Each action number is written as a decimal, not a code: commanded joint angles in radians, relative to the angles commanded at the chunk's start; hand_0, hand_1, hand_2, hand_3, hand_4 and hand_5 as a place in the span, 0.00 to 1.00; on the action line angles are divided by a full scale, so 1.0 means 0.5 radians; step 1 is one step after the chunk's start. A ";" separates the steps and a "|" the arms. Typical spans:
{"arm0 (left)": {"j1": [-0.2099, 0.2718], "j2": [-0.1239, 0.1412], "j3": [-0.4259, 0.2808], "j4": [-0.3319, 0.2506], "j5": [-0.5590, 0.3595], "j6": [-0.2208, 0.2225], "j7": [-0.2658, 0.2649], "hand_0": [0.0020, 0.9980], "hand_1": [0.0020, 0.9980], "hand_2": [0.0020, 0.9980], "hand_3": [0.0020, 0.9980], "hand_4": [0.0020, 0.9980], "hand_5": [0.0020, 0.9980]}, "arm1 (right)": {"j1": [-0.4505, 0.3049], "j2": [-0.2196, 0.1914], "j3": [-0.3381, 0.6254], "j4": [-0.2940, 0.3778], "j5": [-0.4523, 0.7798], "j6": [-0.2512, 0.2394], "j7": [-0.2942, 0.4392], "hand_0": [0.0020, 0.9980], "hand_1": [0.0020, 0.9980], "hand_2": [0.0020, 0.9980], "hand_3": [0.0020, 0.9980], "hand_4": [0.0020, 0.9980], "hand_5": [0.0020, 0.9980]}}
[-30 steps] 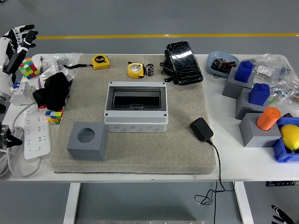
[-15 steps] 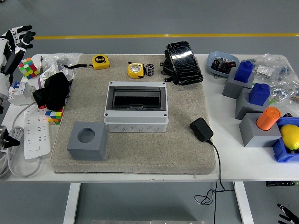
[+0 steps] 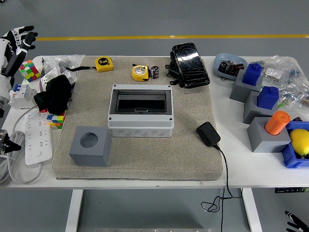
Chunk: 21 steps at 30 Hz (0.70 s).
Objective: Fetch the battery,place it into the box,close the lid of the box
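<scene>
The battery, a small black cylinder with a pale band, stands upright at the far side of the grey mat, beside a yellow tape measure. The grey box sits mid-mat; its dark smoked lid lies flat over the top. My left hand hovers at the far left edge over the table's corner, fingers spread and holding nothing, far from the battery. Only the black tips of my right hand show in the bottom right corner, below the table edge.
A grey cube with a round hole and a black adapter with its cable lie on the mat. A black wrapped bundle lies right of the battery. Power strip, black cloth and puzzle cubes crowd the left; grey and blue blocks the right.
My left hand has stayed at the left edge. The right hand's fingertips have stayed in the bottom right corner. Nothing on the table has moved.
</scene>
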 joint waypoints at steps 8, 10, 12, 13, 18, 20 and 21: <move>-0.004 -0.007 0.007 0.016 -0.006 -0.006 0.000 0.65 0.77 0.75 0.76 1.00 0.91 | -0.022 0.023 0.040 -0.008 -0.008 0.024 0.026 0.63 0.69 0.67 0.55 0.92 0.49; -0.007 -0.006 0.019 0.016 -0.006 -0.008 0.001 0.65 0.77 0.75 0.76 1.00 0.91 | -0.026 0.026 0.070 -0.008 -0.025 0.027 0.030 0.63 0.69 0.67 0.55 0.92 0.49; -0.015 -0.005 0.026 0.017 -0.008 -0.011 0.001 0.65 0.78 0.75 0.76 1.00 0.91 | -0.026 0.026 0.070 -0.008 -0.014 0.032 0.041 0.63 0.69 0.67 0.55 0.92 0.50; -0.020 -0.005 0.028 0.016 -0.008 -0.012 0.002 0.65 0.78 0.75 0.76 1.00 0.91 | -0.024 0.025 0.074 -0.008 -0.013 0.035 0.044 0.63 0.69 0.67 0.55 0.92 0.50; -0.021 0.004 0.028 0.011 -0.007 -0.016 0.002 0.65 0.78 0.75 0.76 1.00 0.92 | -0.021 0.018 0.132 -0.008 -0.046 0.034 0.046 0.63 0.69 0.67 0.55 0.92 0.50; -0.020 0.007 0.024 0.007 -0.008 -0.016 0.002 0.65 0.78 0.75 0.76 1.00 0.92 | -0.023 0.016 0.142 -0.007 -0.043 0.034 0.053 0.63 0.69 0.67 0.55 0.92 0.50; -0.019 0.007 0.024 0.005 -0.009 -0.016 0.001 0.65 0.78 0.75 0.76 1.00 0.92 | -0.028 0.018 0.157 -0.008 -0.047 0.034 0.056 0.63 0.69 0.67 0.55 0.92 0.50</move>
